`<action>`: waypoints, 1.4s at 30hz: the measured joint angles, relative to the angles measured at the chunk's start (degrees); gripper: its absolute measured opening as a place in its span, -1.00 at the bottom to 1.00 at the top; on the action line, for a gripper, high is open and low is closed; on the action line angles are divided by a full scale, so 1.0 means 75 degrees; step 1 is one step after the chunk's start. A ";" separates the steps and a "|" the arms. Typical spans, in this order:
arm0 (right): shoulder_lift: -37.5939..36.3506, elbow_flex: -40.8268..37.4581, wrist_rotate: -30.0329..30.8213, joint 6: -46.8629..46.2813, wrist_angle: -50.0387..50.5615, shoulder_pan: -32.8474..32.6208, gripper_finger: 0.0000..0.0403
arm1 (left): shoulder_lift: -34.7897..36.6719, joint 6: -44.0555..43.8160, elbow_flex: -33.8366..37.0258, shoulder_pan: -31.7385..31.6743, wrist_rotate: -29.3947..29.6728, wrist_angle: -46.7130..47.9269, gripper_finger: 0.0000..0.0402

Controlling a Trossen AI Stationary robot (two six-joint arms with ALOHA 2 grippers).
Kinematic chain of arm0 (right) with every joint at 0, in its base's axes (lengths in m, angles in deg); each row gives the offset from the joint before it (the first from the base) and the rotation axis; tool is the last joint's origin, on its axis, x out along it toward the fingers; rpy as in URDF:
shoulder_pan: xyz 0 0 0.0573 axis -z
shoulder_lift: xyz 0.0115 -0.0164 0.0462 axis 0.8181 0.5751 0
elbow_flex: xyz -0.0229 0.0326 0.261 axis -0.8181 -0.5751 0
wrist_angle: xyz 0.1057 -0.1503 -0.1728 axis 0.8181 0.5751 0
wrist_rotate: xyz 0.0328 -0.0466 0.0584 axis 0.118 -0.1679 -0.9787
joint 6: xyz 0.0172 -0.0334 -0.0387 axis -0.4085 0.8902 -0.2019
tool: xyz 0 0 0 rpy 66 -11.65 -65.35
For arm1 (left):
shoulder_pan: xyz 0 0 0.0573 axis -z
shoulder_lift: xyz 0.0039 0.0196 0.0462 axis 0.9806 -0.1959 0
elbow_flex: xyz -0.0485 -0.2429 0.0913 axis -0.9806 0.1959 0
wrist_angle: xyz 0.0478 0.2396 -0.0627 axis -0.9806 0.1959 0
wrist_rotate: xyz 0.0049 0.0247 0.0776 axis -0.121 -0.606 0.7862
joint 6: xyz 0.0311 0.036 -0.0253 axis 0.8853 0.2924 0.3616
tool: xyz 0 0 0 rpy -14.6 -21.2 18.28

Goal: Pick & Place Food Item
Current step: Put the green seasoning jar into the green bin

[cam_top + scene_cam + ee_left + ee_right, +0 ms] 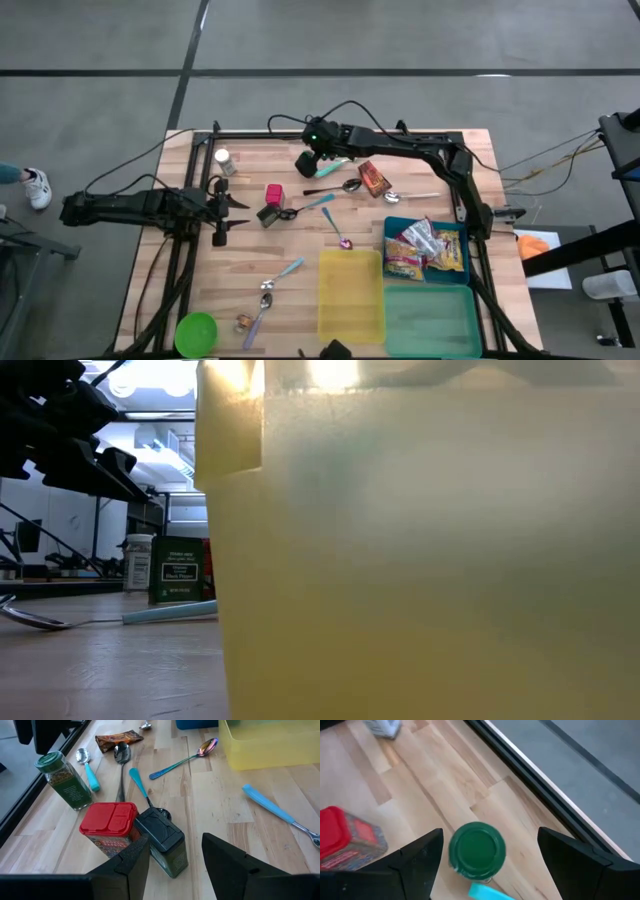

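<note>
Fingers of the right gripper (490,865) spread wide above the green-lidded jar (477,851), upper centre of the surface (300,250): approach step; next, descend and close. Left gripper (175,865) waits, fingers apart.

The worktop (210,795) is pale wood planks, smooth and lightly satin. The spice jar (64,781) looks like clear glass under a ribbed green plastic cap. A red plastic lid (109,816) shines faintly. The spoon (186,757) is polished, iridescent metal. The yellow bin (270,742) is translucent, matt plastic. The snack wrapper (118,740) is glossy, crinkled foil.
</note>
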 joint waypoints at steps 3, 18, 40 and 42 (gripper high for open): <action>0.0174 0.0313 0.0070 -0.0025 0.0353 0.0000 0.60 | -0.0003 0.0000 0.0000 -0.0002 0.0000 0.0001 -0.10; 0.0355 0.0245 0.0211 -0.0181 0.0192 0.0012 0.60 | -0.0003 -0.0001 0.0000 0.0000 0.0000 0.0007 -0.10; 0.0325 -0.0016 0.0211 -0.0187 -0.0177 0.0009 0.60 | -0.0003 -0.0001 0.0000 -0.0002 0.0000 0.0004 -0.10; 0.0294 -0.0019 0.0211 -0.0338 -0.0152 0.0012 0.60 | -0.0003 0.0000 0.0000 0.0000 0.0000 0.0004 -0.10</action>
